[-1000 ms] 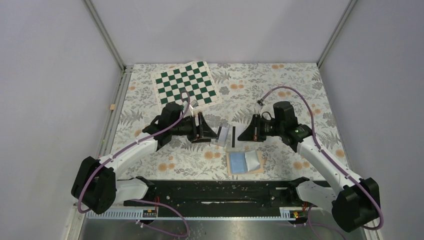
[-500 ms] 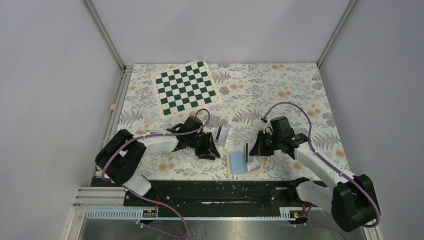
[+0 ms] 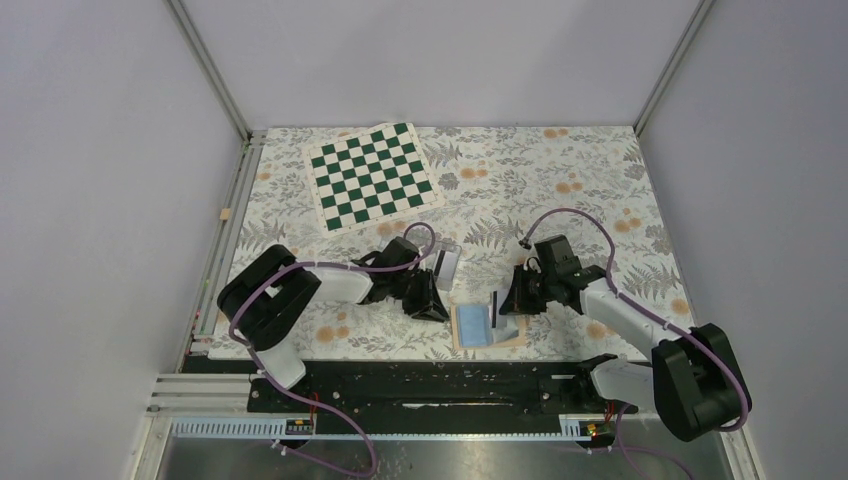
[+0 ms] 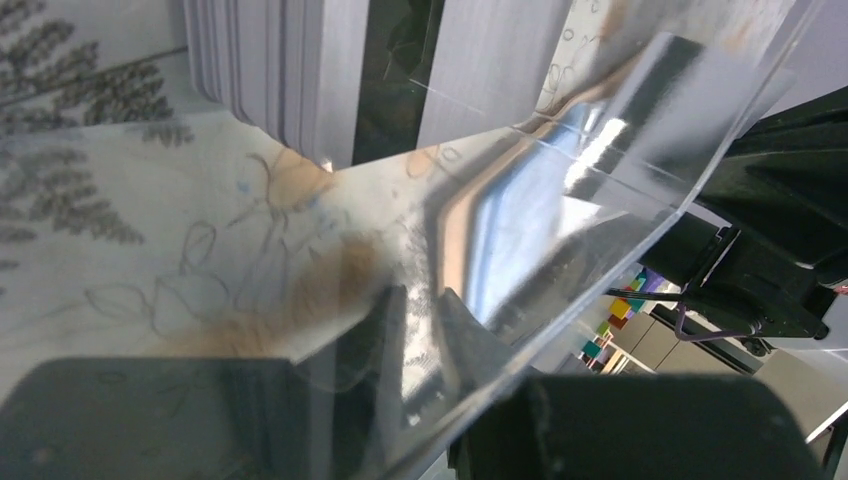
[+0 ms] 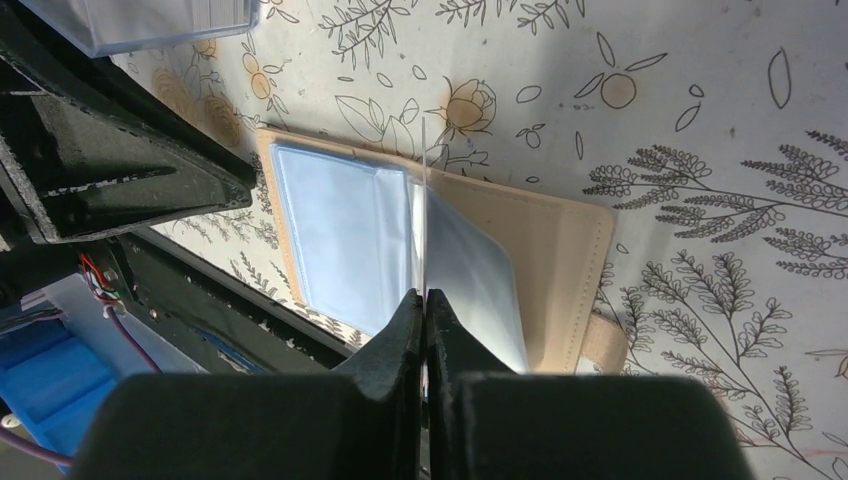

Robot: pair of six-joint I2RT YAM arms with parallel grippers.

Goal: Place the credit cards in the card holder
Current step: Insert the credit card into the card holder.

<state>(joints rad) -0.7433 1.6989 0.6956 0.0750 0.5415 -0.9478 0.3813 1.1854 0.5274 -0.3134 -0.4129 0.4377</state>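
White floral tabletop inside lavender walls

Left arm, right arm: white link shells, black joints, purple cables looped alongside; black wedge fingers; black base rail.

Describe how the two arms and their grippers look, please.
The left arm and right arm look alike: white rounded shells over the links, with black joints. A thin purple cable runs loosely along each arm. The left gripper and right gripper are matte black, each with two flat fingers that taper to narrow tips.
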